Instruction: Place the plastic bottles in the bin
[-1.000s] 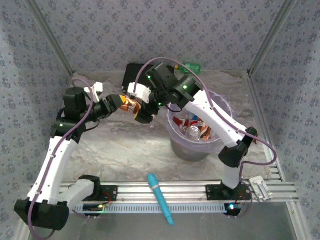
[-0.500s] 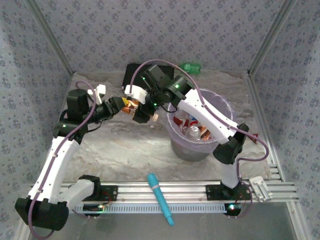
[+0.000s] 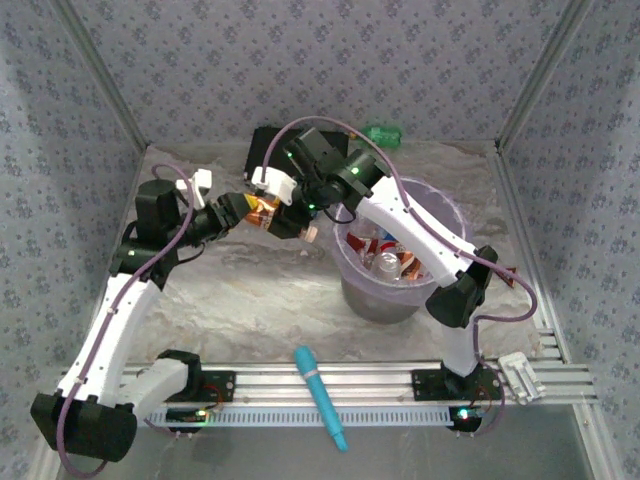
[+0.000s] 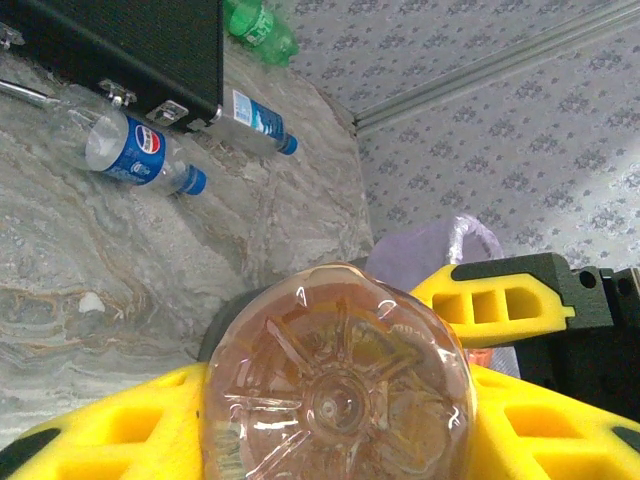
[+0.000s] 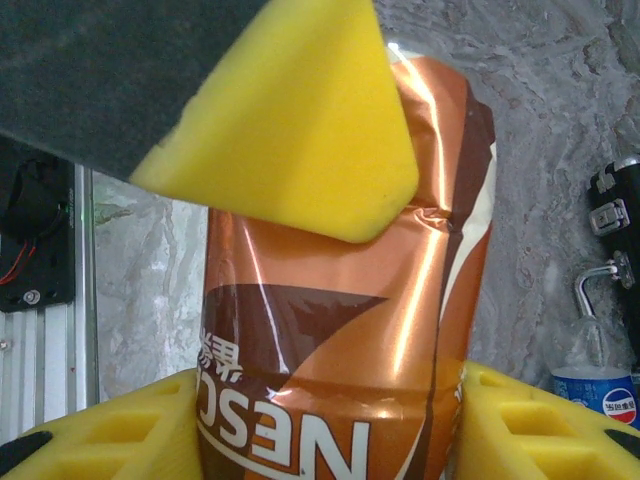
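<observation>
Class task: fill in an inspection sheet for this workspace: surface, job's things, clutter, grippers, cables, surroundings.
Surface: wrinkled marbled table sheet.
Job's things: orange bottle held left of the bin; bin holds several bottles; green bottle and two blue-label bottles lie by the black box.
Clutter: black box at the back; cyan stick across the front rail.
Grippers: left gripper and right gripper both shut on the orange bottle.
Cables: purple cables loop along both arms.
Surroundings: patterned walls.

Orange-brown bottle [image 5: 340,330], lilac-lined grey bin [image 3: 385,297], cyan stick [image 3: 320,397]
</observation>
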Motion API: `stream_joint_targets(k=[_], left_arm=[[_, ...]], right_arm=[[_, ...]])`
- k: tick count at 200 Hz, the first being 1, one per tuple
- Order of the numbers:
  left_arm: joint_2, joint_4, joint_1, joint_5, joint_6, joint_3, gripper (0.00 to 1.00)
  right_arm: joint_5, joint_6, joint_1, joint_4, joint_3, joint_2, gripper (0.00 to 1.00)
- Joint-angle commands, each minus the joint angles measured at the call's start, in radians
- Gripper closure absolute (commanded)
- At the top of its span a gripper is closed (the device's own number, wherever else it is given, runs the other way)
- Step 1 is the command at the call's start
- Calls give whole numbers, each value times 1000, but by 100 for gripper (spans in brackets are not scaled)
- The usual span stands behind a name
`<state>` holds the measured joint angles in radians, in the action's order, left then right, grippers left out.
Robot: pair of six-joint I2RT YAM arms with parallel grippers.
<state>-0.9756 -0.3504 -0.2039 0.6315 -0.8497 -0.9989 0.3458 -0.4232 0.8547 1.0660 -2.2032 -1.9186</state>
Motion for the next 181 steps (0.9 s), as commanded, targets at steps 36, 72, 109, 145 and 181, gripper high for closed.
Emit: stream_joint_targets(k=[36,72,109,145,181], left_arm=[[39,103,-8,-40,-24,28,21],[93,87,-9,-112,16,14,9],[180,63,-11,-249,71,21,10],[135,48,-32,-277,123,26,14],[21,50,-95,-320,165,7,16]], right_arm=[[66,30,-7,-37,-6,5,54],[24,119,-49,-66,-23,75,55],[-126,292,-112,-74,22,203,55],[-249,473,-210,-40,175,374,55],[-235,587,-343,-27,370,531,56]])
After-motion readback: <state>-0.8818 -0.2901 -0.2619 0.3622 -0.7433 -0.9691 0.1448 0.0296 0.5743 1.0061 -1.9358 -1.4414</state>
